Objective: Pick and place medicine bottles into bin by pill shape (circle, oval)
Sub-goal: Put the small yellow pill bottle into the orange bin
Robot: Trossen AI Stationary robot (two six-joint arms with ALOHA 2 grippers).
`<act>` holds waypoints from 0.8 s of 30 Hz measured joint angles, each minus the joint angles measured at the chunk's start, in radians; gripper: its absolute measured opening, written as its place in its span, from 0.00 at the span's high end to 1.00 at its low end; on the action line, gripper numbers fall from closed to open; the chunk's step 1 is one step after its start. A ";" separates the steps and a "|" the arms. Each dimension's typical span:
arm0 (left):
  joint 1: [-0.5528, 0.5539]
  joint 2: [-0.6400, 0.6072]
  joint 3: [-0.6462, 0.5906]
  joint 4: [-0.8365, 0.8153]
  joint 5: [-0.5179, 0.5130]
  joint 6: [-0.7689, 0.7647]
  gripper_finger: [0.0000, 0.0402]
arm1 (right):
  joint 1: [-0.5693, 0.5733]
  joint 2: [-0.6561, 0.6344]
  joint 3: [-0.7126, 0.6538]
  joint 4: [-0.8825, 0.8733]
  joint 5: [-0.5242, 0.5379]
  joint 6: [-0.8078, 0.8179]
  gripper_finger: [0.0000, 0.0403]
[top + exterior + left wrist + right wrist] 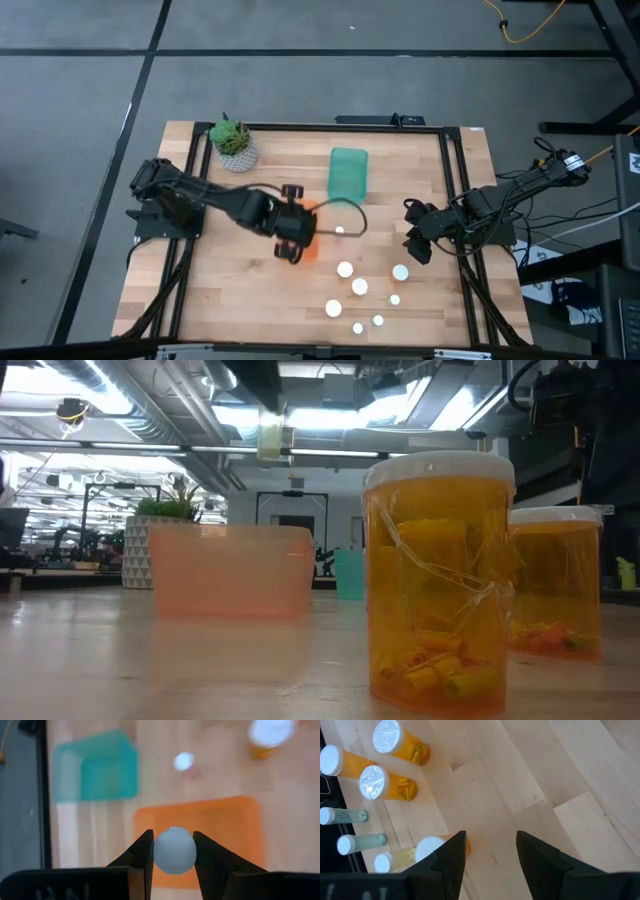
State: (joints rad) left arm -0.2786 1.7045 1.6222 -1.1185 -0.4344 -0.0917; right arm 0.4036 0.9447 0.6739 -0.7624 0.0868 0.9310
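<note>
A white-capped medicine bottle (174, 850) is sitting clamped between the fingers of the left gripper (293, 238), its long axis tilted off straight down. Directly beneath the gripper, the orange bin (200, 835) is lying open, so the drop looks vertical. The teal bin (348, 172) is standing beyond. The right gripper (417, 243) is waiting partly open and empty, near the remaining bottles (360, 287).

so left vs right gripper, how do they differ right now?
Left gripper is shut on a white-capped bottle above the orange bin; right gripper is open, holding nothing. Left is mid-table, right is near the table's right edge. Both have dark fingers.
</note>
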 joint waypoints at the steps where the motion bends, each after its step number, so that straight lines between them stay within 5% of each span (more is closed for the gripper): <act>1: 0.017 -0.001 0.000 -0.032 0.001 -0.011 0.76 | 0.000 0.000 0.000 0.000 0.000 0.000 0.56; 16: 0.253 -0.003 -0.173 0.088 0.221 0.070 0.76 | 0.000 0.000 0.000 0.001 0.002 -0.026 0.56; 24: 0.337 -0.008 -0.346 0.360 0.394 0.134 0.75 | 0.000 0.000 0.000 0.002 0.001 -0.045 0.56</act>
State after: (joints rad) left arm 0.0580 1.6966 1.2764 -0.7583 -0.0401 0.0424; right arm 0.4038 0.9447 0.6739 -0.7605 0.0879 0.8860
